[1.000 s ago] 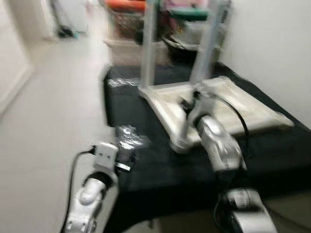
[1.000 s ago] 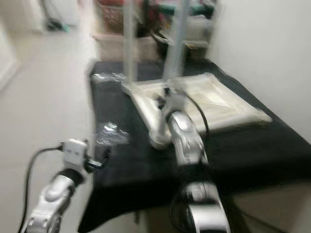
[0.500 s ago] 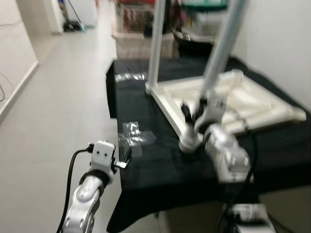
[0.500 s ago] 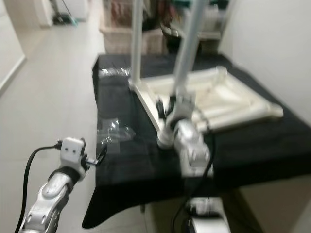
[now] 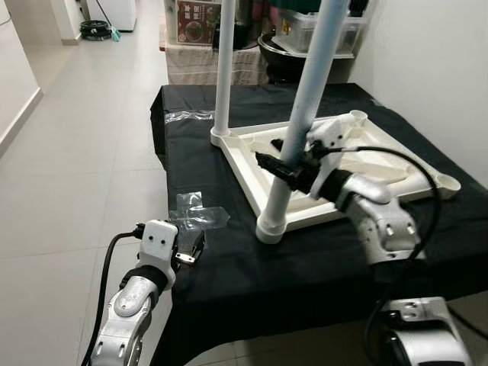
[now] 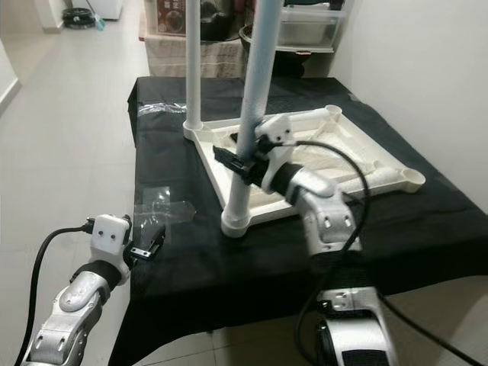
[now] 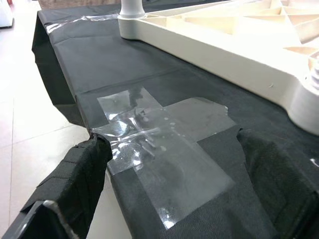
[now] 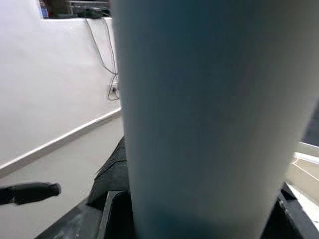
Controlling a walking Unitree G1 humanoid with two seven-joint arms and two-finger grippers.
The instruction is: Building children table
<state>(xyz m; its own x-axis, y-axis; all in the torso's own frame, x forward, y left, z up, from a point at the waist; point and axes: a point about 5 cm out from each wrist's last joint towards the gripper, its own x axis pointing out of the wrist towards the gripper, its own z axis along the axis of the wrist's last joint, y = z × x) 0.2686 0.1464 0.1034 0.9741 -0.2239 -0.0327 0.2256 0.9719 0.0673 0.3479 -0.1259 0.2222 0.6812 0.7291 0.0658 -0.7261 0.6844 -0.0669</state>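
Upright leg (image 5: 301, 130) (long axis vertical)

Head stereo pair looking forward and down over the black surface (image 5: 229, 259), left wrist camera low along it, right wrist camera pressed close against the pale leg (image 8: 209, 114)

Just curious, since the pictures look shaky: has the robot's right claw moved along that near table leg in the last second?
Yes. The right gripper has climbed from partway up the near leg to grip it a little higher.
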